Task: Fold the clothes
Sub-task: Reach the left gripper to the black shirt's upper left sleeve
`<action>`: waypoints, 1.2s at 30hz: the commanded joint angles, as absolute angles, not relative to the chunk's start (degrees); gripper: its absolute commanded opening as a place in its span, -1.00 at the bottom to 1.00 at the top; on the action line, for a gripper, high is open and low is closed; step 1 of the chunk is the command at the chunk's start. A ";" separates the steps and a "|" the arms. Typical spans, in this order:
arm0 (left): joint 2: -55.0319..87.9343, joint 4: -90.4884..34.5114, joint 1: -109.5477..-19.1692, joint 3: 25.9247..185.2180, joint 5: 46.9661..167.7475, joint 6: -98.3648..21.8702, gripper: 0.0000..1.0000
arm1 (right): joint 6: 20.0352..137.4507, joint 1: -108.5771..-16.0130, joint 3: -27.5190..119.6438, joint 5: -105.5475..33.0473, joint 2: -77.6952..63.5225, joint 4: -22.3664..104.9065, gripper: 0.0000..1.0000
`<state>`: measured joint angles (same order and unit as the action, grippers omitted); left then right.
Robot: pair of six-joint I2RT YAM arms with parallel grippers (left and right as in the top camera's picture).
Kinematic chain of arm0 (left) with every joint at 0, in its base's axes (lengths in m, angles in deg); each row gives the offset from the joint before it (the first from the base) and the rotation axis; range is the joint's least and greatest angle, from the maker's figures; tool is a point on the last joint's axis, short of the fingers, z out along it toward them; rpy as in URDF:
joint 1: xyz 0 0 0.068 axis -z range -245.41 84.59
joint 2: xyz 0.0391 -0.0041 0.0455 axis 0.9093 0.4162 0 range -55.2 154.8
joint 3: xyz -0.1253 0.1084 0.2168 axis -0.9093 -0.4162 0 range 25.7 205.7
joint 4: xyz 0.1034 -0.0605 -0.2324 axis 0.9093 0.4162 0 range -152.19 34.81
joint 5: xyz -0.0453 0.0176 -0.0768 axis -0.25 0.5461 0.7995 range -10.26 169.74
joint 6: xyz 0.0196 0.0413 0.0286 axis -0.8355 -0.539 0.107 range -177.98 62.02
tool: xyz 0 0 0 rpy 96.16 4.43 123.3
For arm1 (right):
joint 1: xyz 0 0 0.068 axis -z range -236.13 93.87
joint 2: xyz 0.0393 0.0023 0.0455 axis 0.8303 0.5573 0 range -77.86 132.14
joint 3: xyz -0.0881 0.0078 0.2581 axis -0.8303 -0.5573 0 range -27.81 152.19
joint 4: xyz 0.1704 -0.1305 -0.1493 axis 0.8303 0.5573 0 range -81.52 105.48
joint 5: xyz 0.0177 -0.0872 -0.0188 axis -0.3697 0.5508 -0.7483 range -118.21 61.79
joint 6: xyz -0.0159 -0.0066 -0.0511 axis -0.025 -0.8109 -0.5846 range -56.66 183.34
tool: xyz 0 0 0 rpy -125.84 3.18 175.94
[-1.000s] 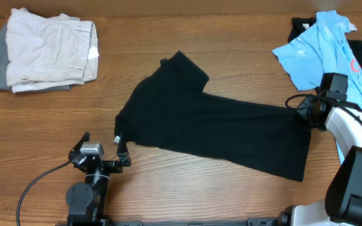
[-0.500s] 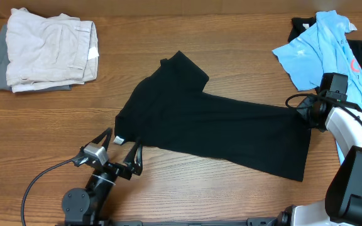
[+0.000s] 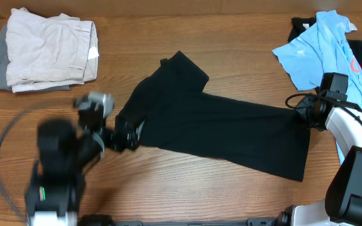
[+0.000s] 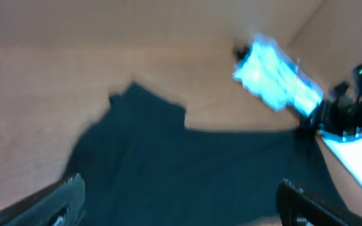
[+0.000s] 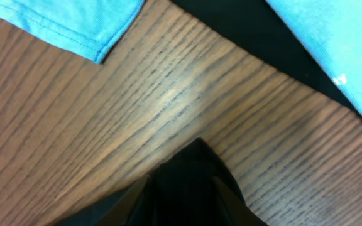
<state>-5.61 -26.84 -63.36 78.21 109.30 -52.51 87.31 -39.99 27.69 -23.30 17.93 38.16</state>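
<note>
Finding: the large black short-sleeved fabric shirt (image 3: 212, 125) lies skewed at the centre of the brown wooden table (image 3: 231, 37), with its hem trailing toward 4 o'clock. The left gripper (image 3: 129, 133), motion-blurred, is at the shirt's 9 o'clock edge, fingers spread wide and empty. The right gripper (image 3: 301, 113) meets the 3 o'clock hem corner. Black cloth lies between its fingers, but I cannot tell whether it is pinched.

Judgement: the shirt is being squared for folding.

Recommended: pinch the far edge firmly and draw both ends taut and straight, clear of the light blue polo shirt (image 3: 319, 53) at 2 o'clock.
</note>
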 commanded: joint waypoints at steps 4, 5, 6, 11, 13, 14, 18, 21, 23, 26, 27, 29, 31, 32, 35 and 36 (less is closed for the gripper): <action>23.04 -12.61 -56.28 105.11 112.14 -62.93 1.00 | 87.59 -39.77 28.83 -26.01 16.53 37.52 -0.37; 27.26 -11.37 -54.73 109.42 112.21 -63.94 1.00 | 87.57 -39.77 28.83 -26.27 16.53 37.52 -0.37; 30.71 -10.69 -53.48 112.78 112.17 -64.55 0.99 | 87.57 -39.77 28.83 -26.43 16.53 37.54 -0.37; 45.09 -11.72 -49.16 124.22 112.12 -66.65 1.00 | 87.57 -39.77 28.83 -26.67 16.53 37.57 -0.37; 49.07 -13.66 -48.44 125.81 112.19 -66.80 1.00 | 87.57 -39.77 28.83 -27.34 16.53 37.57 -0.37; 50.71 -15.48 -48.15 125.92 112.17 -66.80 1.00 | 87.57 -39.77 28.83 -27.71 16.53 37.59 -0.37; 56.88 -20.07 -47.95 125.92 112.52 -65.78 0.99 | 87.57 -39.77 28.83 -28.37 16.53 37.57 -0.37; 60.81 -23.93 -47.82 125.92 107.44 -61.82 0.99 | 87.59 -39.77 28.83 -28.39 16.53 37.57 -0.37; 62.97 -25.90 -47.58 125.92 100.43 -58.98 1.00 | 87.59 -39.77 28.83 -28.90 16.53 37.54 -0.37; 66.01 -28.17 -47.04 125.92 92.67 -58.83 1.00 | 87.55 -39.77 28.83 -30.23 16.53 37.63 -0.37; 67.28 -29.18 -46.88 125.92 90.22 -58.83 1.00 | 87.55 -39.77 28.83 -30.32 16.53 37.74 -0.37; 68.74 -30.19 -46.86 125.92 88.10 -58.83 0.99 | 87.55 -39.77 28.83 -30.29 16.53 37.81 -0.37; 70.19 -30.58 -46.97 125.92 86.53 -58.83 1.00 | 87.55 -39.77 28.83 -30.29 16.53 37.76 -0.37; 70.95 -30.56 -47.21 125.92 86.02 -58.85 1.00 | 87.55 -39.77 28.83 -30.32 16.53 37.74 -0.37; 72.35 -30.10 -48.15 125.92 85.72 -58.87 1.00 | 87.55 -39.77 28.83 -30.32 16.53 37.65 -0.37; 72.77 -29.88 -48.39 125.92 85.92 -58.87 1.00 | 87.57 -39.77 28.83 -30.32 16.53 37.57 -0.37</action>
<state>71.34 -30.10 -47.56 124.52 88.73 -59.59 87.31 -40.01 27.69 -29.75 17.93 38.02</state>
